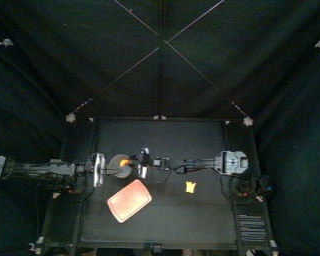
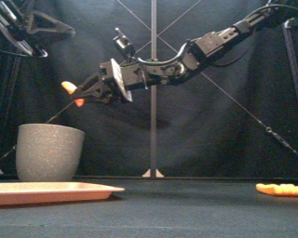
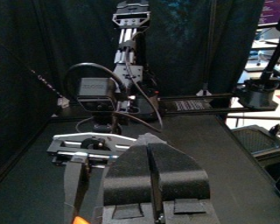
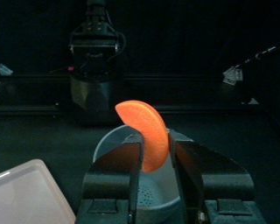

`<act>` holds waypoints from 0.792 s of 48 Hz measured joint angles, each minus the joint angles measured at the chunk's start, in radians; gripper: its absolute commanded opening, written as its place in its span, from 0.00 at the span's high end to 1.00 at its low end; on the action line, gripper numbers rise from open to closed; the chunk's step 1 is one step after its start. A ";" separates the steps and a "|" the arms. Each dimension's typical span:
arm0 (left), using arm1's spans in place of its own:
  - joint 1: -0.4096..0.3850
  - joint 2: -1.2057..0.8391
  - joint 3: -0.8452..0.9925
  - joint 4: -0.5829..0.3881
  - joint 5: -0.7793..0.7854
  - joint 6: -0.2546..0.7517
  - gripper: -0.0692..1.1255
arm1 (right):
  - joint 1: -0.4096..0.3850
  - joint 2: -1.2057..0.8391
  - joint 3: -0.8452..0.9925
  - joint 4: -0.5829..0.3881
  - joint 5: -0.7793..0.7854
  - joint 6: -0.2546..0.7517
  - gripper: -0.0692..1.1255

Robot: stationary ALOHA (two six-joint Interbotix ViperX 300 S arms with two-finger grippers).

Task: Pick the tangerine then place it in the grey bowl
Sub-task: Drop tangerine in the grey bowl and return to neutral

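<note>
One tangerine point(image 4: 149, 131) piece, orange and curved, is pinched between the two jaws of the right hand point(image 2: 87, 93). That hand hangs above the one grey bowl point(image 2: 49, 152), with the piece clear of the rim. One pink tray point(image 2: 52, 191) lies on the table point(image 1: 190, 215) below that hand and nearer the front, one yellow toy point(image 2: 282, 189) lies well off toward its wrist side, and the left hand point(image 3: 150, 171), jaws pressed together and empty, rests beyond the bowl.
</note>
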 measured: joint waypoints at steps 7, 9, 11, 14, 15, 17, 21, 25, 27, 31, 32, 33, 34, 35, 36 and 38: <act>0.000 0.000 0.002 0.000 0.000 0.000 0.90 | 0.000 0.002 -0.008 0.003 -0.002 0.005 0.31; 0.000 -0.002 0.002 0.000 0.000 0.000 0.90 | 0.000 0.003 -0.008 0.006 -0.003 0.005 0.28; 0.000 0.000 0.000 0.000 0.000 0.000 0.90 | 0.000 0.003 -0.009 0.011 -0.003 0.000 0.26; 0.002 0.000 0.000 0.000 0.000 0.000 0.90 | -0.002 0.003 -0.009 0.023 -0.005 0.003 0.25; 0.000 0.000 0.000 0.000 0.000 0.000 0.90 | 0.000 0.003 -0.009 0.028 -0.005 0.000 0.25; 0.000 -0.002 0.000 0.000 0.000 -0.002 0.90 | -0.002 0.003 -0.009 0.031 -0.005 0.005 0.24; 0.002 0.000 0.000 0.000 0.000 0.000 0.90 | 0.000 0.003 -0.009 0.037 -0.008 -0.002 0.24; 0.000 0.000 0.000 0.000 0.000 0.000 0.90 | -0.002 0.003 -0.011 0.038 -0.009 0.005 0.24; 0.002 0.000 0.000 0.000 0.000 0.000 0.90 | -0.002 0.003 -0.011 0.037 -0.008 0.005 0.24; 0.000 0.000 0.000 0.000 0.000 0.000 0.90 | -0.002 0.003 -0.011 0.037 -0.009 -0.002 0.24; 0.000 0.000 0.000 0.000 0.000 0.000 0.90 | -0.002 0.003 -0.009 0.037 -0.008 0.002 0.24; 0.000 0.000 0.000 0.000 0.000 0.000 0.90 | -0.002 0.003 -0.009 0.037 -0.009 0.003 0.24; 0.002 0.000 0.000 0.000 0.000 0.000 0.90 | -0.002 0.003 -0.006 0.037 -0.009 0.005 0.24; 0.000 0.000 0.000 0.002 0.000 0.000 0.90 | -0.002 0.003 -0.002 0.037 -0.009 0.003 0.24; 0.002 0.000 0.000 0.000 0.000 0.000 0.90 | -0.002 0.003 0.003 0.037 -0.009 0.003 0.24; 0.002 0.000 0.000 0.000 0.000 0.000 0.90 | -0.002 0.003 0.015 0.035 -0.009 0.002 0.24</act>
